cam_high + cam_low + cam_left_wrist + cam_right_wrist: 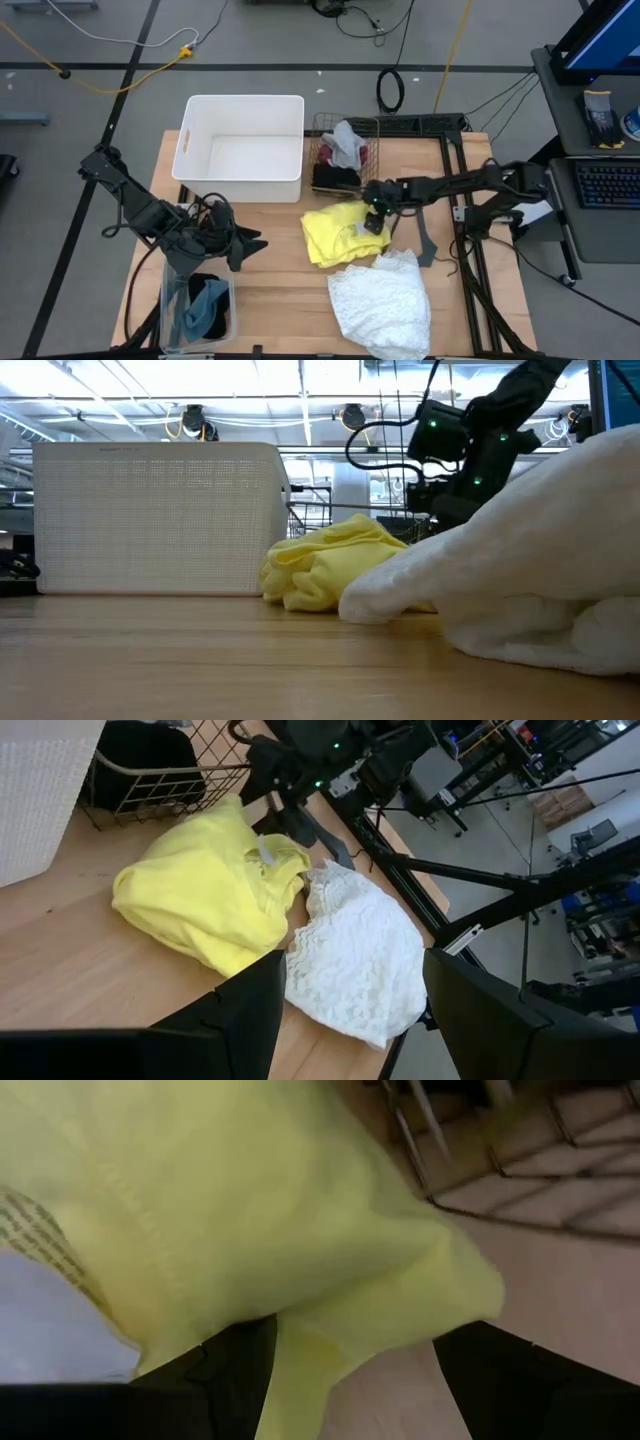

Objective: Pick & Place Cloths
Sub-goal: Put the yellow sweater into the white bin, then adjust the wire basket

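The yellow cloth (336,234) lies bunched on the counter (280,290) right under my right pincer (374,218), and the white lacy cloth (382,300) is just in front of it. My fingers (232,1370) stand spread wide astride a yellow fold, touching it, not clamped. Behind my pincer the wire basket (325,135) holds maroon, grey and black cloths; the white bin (243,148) sits beside it. My left pincer (243,245) hangs half open, holding nothing, near a clear tub (170,300) with dark cloths

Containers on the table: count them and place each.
3. The white bin stands at the table's far edge, the wire basket right beside it holds cloths, and the clear tub sits at the near left under the left arm. Nothing suggests another, though arms hide some table.
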Robot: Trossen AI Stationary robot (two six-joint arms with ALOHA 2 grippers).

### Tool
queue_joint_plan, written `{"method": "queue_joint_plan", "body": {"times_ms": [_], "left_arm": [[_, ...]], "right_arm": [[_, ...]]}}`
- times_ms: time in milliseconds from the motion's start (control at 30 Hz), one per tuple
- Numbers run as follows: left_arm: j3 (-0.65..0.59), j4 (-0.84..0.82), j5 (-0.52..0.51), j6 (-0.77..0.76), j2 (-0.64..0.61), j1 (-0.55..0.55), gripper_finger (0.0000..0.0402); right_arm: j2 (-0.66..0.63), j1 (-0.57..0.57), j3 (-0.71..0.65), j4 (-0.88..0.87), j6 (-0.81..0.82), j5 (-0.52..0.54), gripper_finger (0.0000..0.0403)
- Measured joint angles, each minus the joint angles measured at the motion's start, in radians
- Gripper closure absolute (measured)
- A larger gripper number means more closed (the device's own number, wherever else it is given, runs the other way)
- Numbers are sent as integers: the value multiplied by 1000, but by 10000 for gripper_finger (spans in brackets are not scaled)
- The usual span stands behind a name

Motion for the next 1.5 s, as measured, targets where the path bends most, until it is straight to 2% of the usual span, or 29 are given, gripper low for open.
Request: {"method": "queue_joint_plan", "body": {"times_ms": [233, 367, 633, 767, 833, 1300, 1500], "left_arm": [[0, 0, 5, -1, 0, 0, 160], [0, 0, 5, -1, 0, 0, 160], [0, 0, 6, -1, 0, 0, 160], [0, -1, 6, -1, 0, 0, 160], [0, -1, 6, 3, 0, 0, 160], [-1, -1, 0, 16, 0, 0, 160], [-1, 0, -2, 17, 0, 0, 160]], "right_arm": [[55, 32, -2, 46, 59, 0, 158], [55, 42, -3, 24, 98, 2, 188], [30, 78, -3, 20, 92, 43, 309], [-23, 79, -7, 4, 76, 33, 378], [-56, 78, -10, -2, 67, 33, 396], [-277, 102, -7, -45, 89, 59, 402], [-344, 195, -7, -39, -11, 30, 402]]}}
